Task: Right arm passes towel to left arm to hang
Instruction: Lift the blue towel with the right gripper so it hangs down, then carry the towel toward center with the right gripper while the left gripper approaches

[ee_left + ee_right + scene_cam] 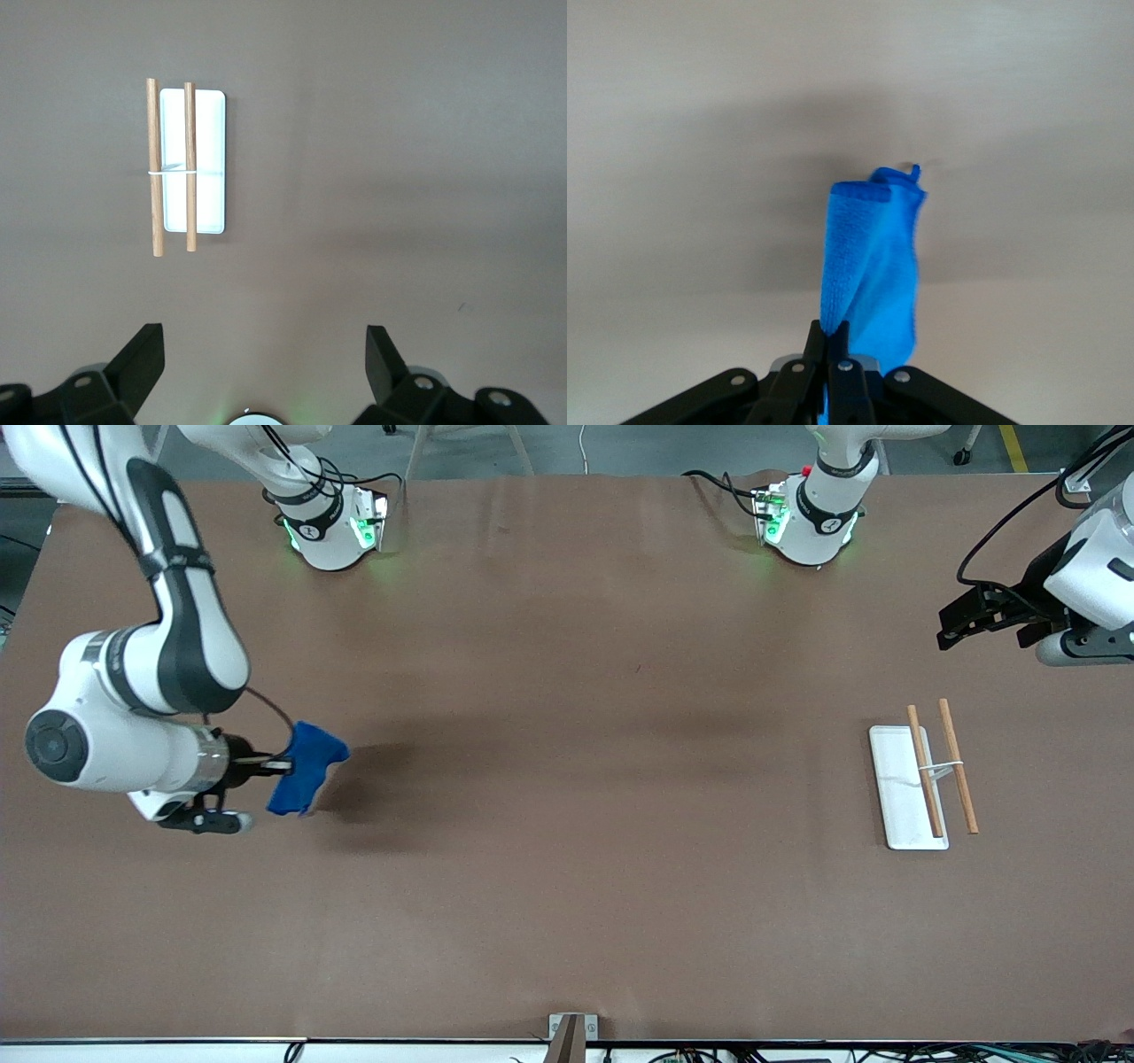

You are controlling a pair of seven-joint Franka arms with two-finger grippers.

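My right gripper is shut on a blue towel and holds it in the air over the table at the right arm's end. In the right wrist view the towel hangs bunched from my closed right gripper. My left gripper is open and empty, up over the left arm's end of the table. In the left wrist view its black fingers stand wide apart around the left gripper's middle. The rack, a white base with two wooden rods, stands on the table below it and also shows in the left wrist view.
The brown table carries only the rack. The two arm bases stand along the table edge farthest from the front camera. A small bracket sits at the nearest edge.
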